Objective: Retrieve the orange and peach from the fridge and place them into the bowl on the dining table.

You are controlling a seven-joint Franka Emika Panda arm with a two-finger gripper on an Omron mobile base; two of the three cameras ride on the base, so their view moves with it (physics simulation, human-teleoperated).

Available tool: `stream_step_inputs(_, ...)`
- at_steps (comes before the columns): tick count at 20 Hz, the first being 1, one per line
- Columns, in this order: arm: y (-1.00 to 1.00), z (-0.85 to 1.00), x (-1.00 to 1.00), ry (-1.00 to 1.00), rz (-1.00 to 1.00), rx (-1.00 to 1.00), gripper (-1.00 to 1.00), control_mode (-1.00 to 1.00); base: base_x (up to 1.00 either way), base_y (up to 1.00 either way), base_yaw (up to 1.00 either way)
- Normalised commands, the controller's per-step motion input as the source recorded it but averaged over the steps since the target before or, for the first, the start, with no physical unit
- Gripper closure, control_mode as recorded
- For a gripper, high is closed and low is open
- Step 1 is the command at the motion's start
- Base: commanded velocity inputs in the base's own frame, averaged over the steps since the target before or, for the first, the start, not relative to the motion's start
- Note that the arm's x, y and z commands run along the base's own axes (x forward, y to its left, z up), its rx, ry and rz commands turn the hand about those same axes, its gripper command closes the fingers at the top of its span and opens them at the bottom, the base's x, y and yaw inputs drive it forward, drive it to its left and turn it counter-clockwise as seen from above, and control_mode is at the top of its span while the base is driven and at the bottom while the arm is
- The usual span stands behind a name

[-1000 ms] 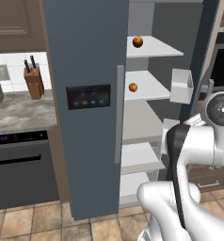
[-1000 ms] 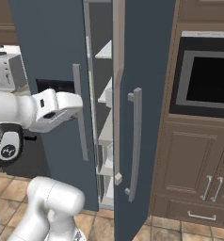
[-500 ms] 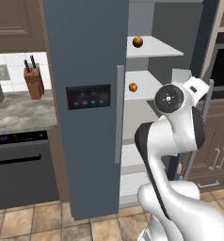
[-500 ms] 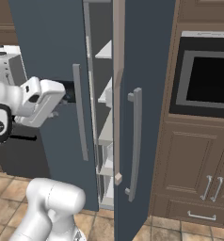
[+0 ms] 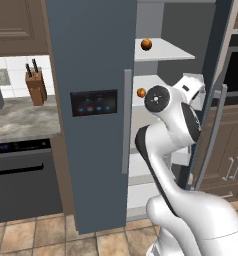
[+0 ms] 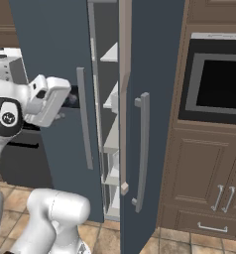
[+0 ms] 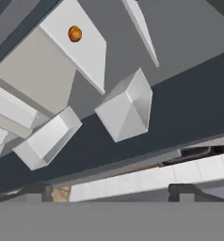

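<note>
Nearest me, my pincer [image 6: 65,101] hangs in front of the fridge [image 5: 91,55], its jaws apart and holding nothing. The right door [image 6: 149,74] stands open, with pale door bins [image 7: 128,106] on its inner side. Inside, one orange-coloured fruit [image 5: 141,92] sits on the middle shelf and another [image 5: 146,44] on the shelf [image 5: 166,50] above; I cannot tell orange from peach. I can read no writing on the dark panel [image 5: 93,102].
</note>
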Motion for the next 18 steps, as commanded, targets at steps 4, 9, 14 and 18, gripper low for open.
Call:
stream_step_inputs(4,0.0,-0.48,0.57,0.05,0.0,-0.07,-1.0,-1.0,0.0,0.0,0.0)
stream_step_inputs(9,-0.06,-0.28,0.48,0.08,0.0,-0.04,-1.0,-1.0,0.0,0.0,0.0)
stream_step_inputs(14,-0.34,-0.04,0.3,0.05,0.0,0.0,-1.0,-1.0,0.0,0.0,0.0)
stream_step_inputs(18,-0.37,-0.02,0.46,0.1,0.0,0.0,-1.0,-1.0,0.0,0.0,0.0)
